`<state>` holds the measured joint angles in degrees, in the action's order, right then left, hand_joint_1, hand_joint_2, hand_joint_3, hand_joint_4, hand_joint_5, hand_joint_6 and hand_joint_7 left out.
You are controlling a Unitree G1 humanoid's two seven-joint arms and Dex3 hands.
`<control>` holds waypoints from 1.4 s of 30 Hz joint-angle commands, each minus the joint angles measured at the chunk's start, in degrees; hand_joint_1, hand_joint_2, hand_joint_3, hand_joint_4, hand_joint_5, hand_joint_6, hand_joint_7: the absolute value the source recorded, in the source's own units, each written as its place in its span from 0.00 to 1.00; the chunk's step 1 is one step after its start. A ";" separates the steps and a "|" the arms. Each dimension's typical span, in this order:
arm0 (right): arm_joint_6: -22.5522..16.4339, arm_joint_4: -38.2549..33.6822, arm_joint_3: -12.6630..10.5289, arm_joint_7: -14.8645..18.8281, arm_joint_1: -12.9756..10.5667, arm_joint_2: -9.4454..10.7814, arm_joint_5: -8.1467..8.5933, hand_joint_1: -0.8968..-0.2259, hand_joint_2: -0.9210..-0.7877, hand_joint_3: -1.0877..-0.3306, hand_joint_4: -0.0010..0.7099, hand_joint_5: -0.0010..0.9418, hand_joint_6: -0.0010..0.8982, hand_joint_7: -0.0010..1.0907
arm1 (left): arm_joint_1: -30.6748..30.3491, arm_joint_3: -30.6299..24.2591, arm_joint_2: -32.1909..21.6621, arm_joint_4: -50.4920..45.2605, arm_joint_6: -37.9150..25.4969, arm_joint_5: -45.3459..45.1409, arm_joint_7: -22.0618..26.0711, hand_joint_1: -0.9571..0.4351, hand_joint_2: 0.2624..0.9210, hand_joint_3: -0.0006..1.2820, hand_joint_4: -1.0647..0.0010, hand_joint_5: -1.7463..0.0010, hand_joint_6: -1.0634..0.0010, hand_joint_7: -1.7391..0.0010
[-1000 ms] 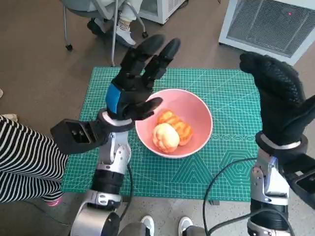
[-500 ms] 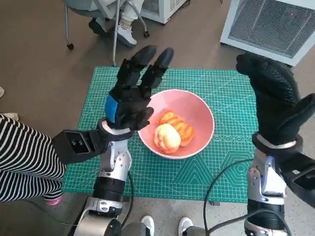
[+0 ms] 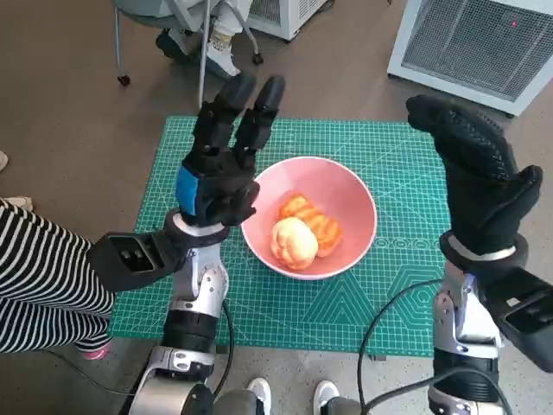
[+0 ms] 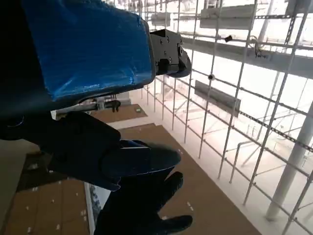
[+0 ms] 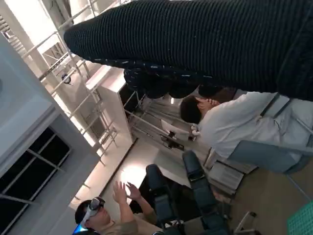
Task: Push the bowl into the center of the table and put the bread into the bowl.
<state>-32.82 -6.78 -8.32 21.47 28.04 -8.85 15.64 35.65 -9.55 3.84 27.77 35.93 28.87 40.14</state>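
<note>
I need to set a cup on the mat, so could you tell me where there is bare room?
Bare green mat lies between the pink bowl and the near edge, and between the bowl and the right hand. The bowl's other side is crowded by the left hand; bread sits in the bowl.

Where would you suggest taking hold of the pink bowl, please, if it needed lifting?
Probably at the bare rim of the pink bowl on the right hand's side, fingers coming down from above: the opening faces up, the bread lies low inside, and that edge is unobstructed. The left hand overlaps the opposite rim.
</note>
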 commanded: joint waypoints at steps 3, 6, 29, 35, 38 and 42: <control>0.15 -0.28 0.14 -0.98 -0.77 -0.65 -1.92 0.37 0.00 0.52 0.20 0.00 0.03 0.42 | 0.32 -0.53 -1.39 -0.29 1.53 -0.67 0.29 0.22 1.00 0.40 0.99 1.00 1.00 0.81; 0.25 -0.06 0.11 -1.21 -0.83 -0.85 -2.20 0.38 0.00 0.52 0.20 0.00 0.03 0.42 | 0.59 -0.45 -1.86 -0.01 1.58 -0.78 0.60 0.21 1.00 0.40 0.98 1.00 1.00 0.81; 1.58 1.35 0.00 -3.52 -2.11 -1.46 -3.44 0.37 0.00 0.53 0.21 0.00 0.03 0.41 | 2.45 0.11 -1.75 2.29 -0.69 0.18 2.12 0.18 1.00 0.38 0.94 0.98 1.00 0.78; 1.89 1.64 0.20 -4.17 -2.23 -1.43 -3.75 0.37 0.00 0.53 0.21 0.00 0.04 0.41 | 2.39 0.24 -1.76 1.86 -1.35 0.34 2.74 0.18 1.00 0.37 0.94 0.98 1.00 0.76; 1.89 1.67 0.31 -4.49 -2.21 -1.42 -4.00 0.37 0.00 0.53 0.21 0.00 0.04 0.40 | 2.46 0.29 -1.87 1.85 -1.55 0.27 3.17 0.18 1.00 0.37 0.93 0.98 1.00 0.76; 1.99 1.80 0.42 -4.85 -2.21 -1.47 -4.31 0.37 0.00 0.53 0.21 0.00 0.04 0.40 | 2.66 0.19 -2.02 2.03 -1.73 0.28 3.65 0.18 1.00 0.36 0.92 0.98 1.00 0.75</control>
<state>-31.72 -5.09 -8.25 17.17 26.91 -10.10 12.54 37.03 -9.60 2.16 30.25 34.55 29.17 43.24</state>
